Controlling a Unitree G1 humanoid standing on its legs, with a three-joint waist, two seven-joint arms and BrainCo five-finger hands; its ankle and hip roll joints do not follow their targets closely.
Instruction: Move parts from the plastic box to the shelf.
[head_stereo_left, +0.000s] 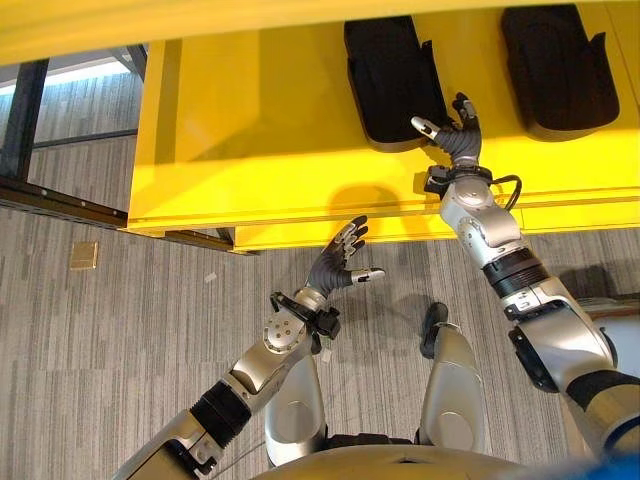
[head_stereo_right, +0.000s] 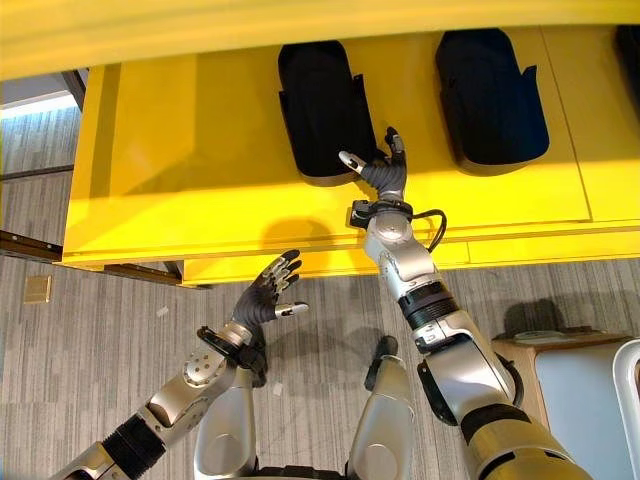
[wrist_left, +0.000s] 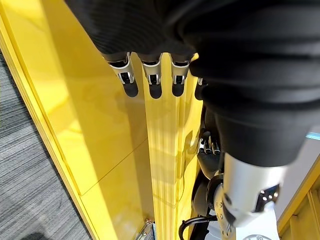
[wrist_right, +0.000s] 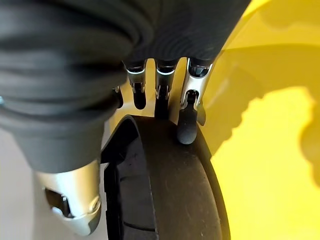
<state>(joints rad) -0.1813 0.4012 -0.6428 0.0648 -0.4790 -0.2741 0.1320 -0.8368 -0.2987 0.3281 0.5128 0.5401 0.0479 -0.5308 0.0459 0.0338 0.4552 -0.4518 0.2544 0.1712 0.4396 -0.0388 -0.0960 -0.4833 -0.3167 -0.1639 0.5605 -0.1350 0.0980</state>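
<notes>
Now right hand (head_stereo_left: 462, 135) fingers straight, apparently touching black part (head_stereo_left: 392, 80) on shelf (head_stereo_left: 250, 130); left hand (head_stereo_left: 335, 262) spread, empty.

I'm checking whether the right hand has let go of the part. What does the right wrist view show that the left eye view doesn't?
Right wrist view alone: straight fingers resting on the rounded edge of a black part, not curled round it.
Left eye view alone: a second part farther right, the left hand open above the floor.
Both: right hand, nearer part, yellow shelf.
</notes>
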